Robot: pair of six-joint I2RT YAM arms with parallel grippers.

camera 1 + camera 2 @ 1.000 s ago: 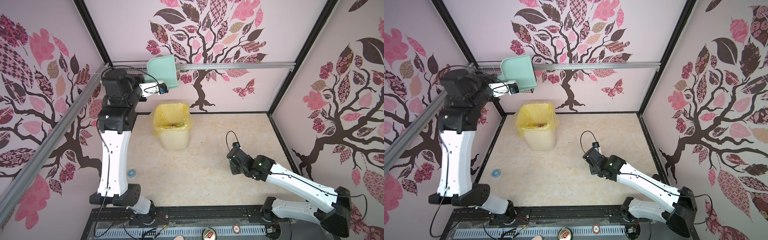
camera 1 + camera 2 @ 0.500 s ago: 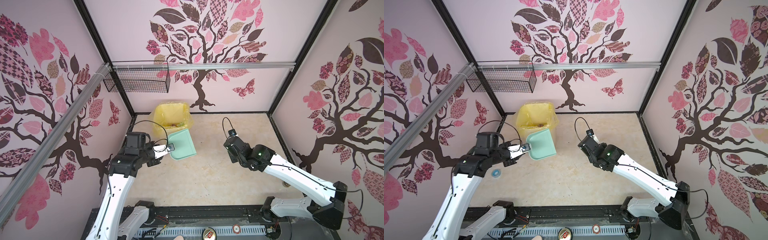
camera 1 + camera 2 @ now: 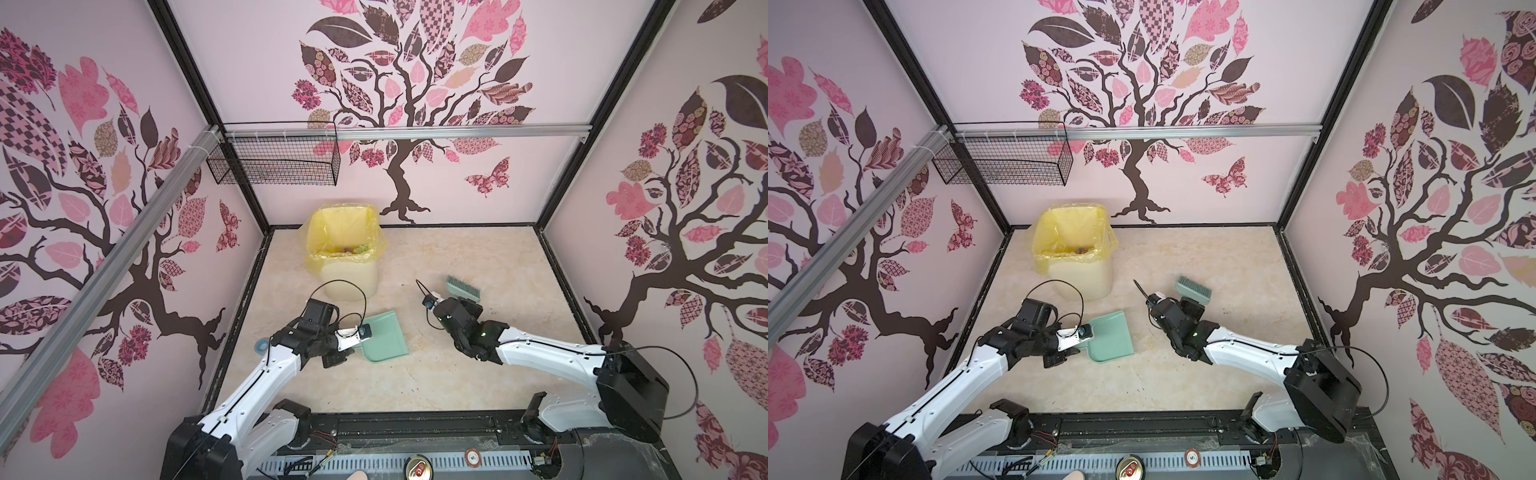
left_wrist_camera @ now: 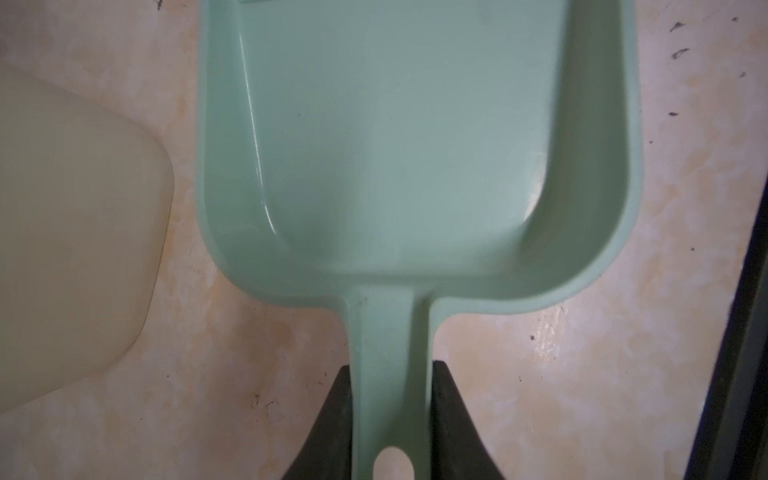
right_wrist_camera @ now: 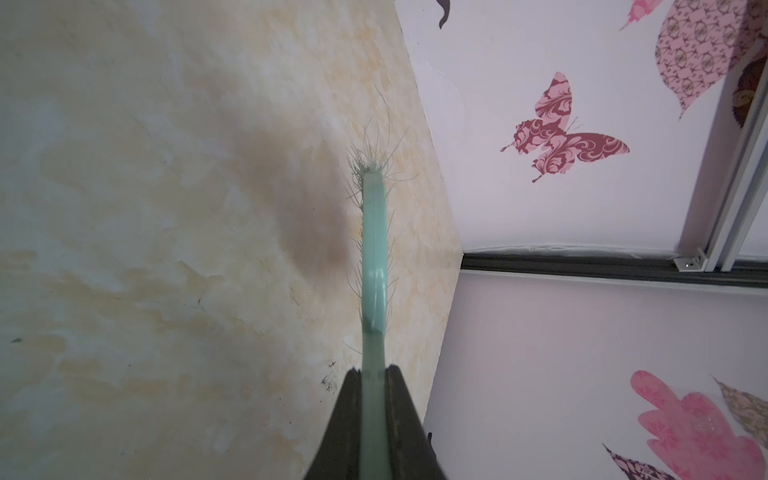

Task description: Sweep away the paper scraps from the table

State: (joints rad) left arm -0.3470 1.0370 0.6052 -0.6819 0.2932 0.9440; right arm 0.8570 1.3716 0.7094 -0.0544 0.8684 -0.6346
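Clamping the dustpan point(image 4: 415, 145), the left gripper point(image 4: 390, 374) held it five o'clock from the bin point(image 3: 351, 278); the right gripper point(image 5: 374, 378) pinched the brush point(image 3: 462, 288), two o'clock on the table point(image 3: 478, 390).

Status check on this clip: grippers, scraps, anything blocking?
Both shut: left gripper on dustpan, right gripper on brush. Visible paper scraps in bin, none on table. Nothing in the way.
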